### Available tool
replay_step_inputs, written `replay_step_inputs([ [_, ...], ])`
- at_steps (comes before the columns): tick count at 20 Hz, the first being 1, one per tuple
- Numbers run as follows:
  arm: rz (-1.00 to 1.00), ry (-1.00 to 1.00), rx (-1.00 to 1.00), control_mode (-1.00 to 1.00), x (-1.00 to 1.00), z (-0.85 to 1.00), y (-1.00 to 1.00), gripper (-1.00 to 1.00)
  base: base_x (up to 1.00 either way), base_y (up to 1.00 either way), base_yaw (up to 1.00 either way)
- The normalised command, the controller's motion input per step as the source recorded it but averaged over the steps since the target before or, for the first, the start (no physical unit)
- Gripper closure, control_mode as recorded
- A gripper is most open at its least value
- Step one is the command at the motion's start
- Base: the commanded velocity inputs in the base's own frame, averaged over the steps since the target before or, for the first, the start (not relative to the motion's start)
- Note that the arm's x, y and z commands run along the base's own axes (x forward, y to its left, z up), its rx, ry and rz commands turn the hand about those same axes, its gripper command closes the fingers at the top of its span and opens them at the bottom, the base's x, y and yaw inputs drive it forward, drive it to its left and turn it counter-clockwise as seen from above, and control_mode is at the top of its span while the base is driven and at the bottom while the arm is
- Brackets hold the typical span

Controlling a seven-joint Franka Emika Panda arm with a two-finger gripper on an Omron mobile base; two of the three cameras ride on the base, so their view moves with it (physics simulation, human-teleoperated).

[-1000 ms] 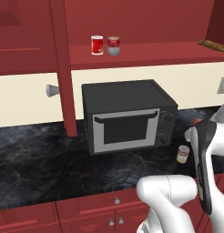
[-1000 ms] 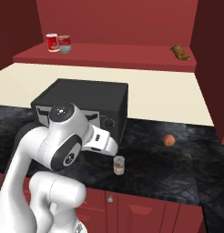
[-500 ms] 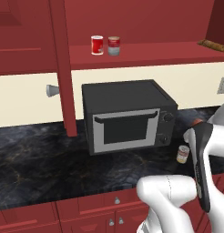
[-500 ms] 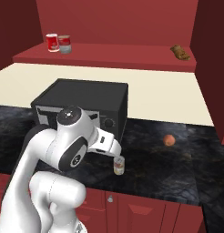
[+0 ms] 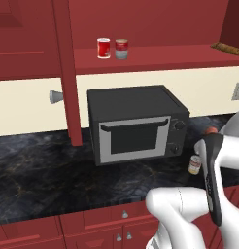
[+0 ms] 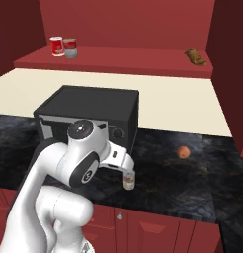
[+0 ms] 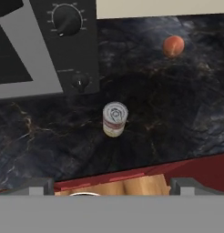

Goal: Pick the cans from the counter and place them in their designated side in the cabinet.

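Cream-label can point(image 7: 114, 119) sitting near the surface point(image 5: 43, 170) front edge, right of microwave point(image 5: 136, 124); fingers point(image 7: 112, 184) hovering apart above. Red/grey can point(image 5: 121, 49) resting on cabinet point(image 5: 155, 56) shelf, so approx. half remaining.

You're looking down on a small can point(image 7: 115, 119) standing upright on the dark worktop point(image 7: 177, 104), just below the microwave's point(image 7: 45, 45) lower knob point(image 7: 80, 82). A round orange fruit point(image 7: 173, 46) lies well apart from the can, up and to its right.
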Motion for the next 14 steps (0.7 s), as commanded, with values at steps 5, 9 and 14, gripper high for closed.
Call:
replay_step_inputs([
  [5,0.00,0.00,0.00,-1.00,0.10,-0.17,-0.02,-1.00,0.00,0.00,0.00],
  [9,0.00,0.00,0.00,-1.00,0.13,-0.15,0.00,-1.00,0.00,0.00,0.00],
  [14,0.00,0.00,0.00,-1.00,0.12,-0.16,-0.02,-1.00,0.00,0.00,0.00],
])
